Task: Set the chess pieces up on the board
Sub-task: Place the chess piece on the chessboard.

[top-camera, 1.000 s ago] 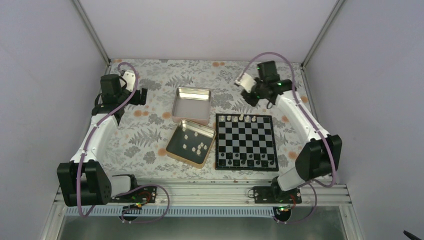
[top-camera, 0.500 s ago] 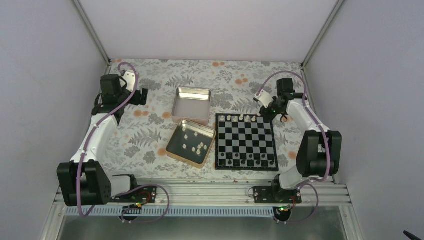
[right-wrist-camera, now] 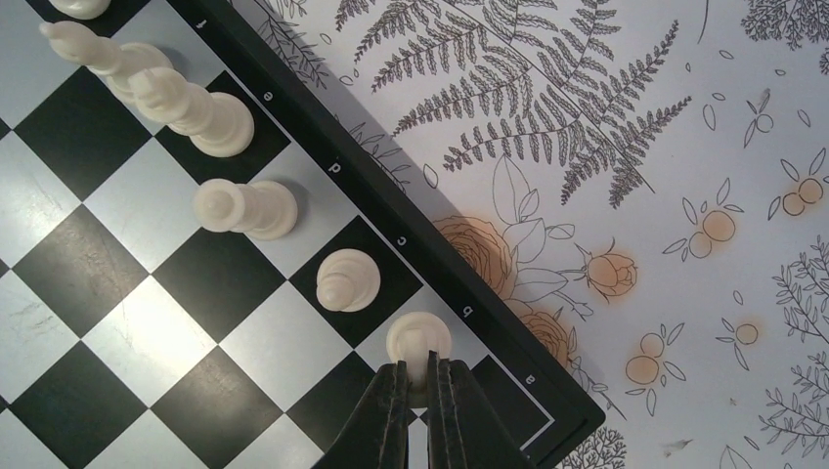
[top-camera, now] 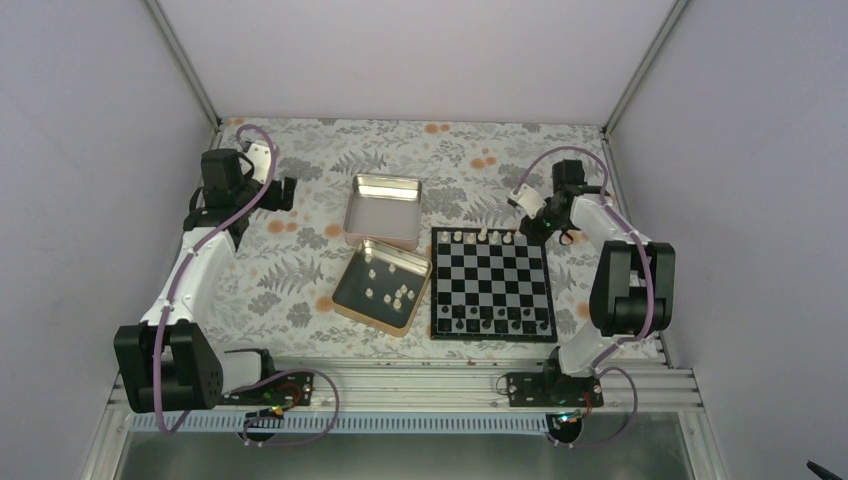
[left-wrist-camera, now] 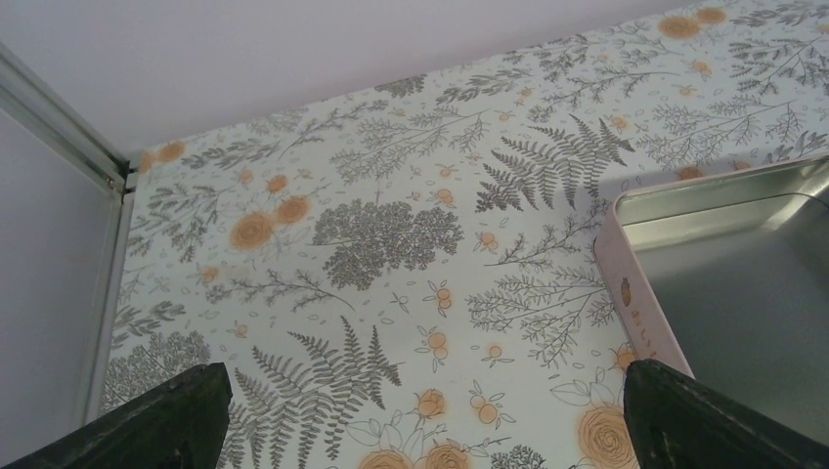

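The board (top-camera: pixel 435 286) is black-and-silver chequered and lies right of centre. Several cream chess pieces (top-camera: pixel 484 236) stand along its far row, and more lie in the nearer tin (top-camera: pixel 347 297). My right gripper (right-wrist-camera: pixel 416 383) is shut above a cream piece (right-wrist-camera: pixel 418 337) at the light square by the rim letter b, near the board's far right corner (top-camera: pixel 541 234). Whether that piece rests on the square I cannot tell. Beside it stand other cream pieces (right-wrist-camera: pixel 348 280) on the neighbouring squares. My left gripper (left-wrist-camera: pixel 420 430) hangs open and holds nothing above the floral cloth, left of the empty tin (left-wrist-camera: pixel 635 313).
Tiny dark pieces (top-camera: pixel 487 325) line the board's near row. The empty tin (top-camera: pixel 383 210) lies behind the tin with pieces. Cage posts and walls close in both sides. The right arm's elbow (top-camera: pixel 630 290) is folded up beside the board's right edge.
My right gripper has come from behind the board's far edge towards its far right corner, and its elbow has folded up. The left arm has not moved.
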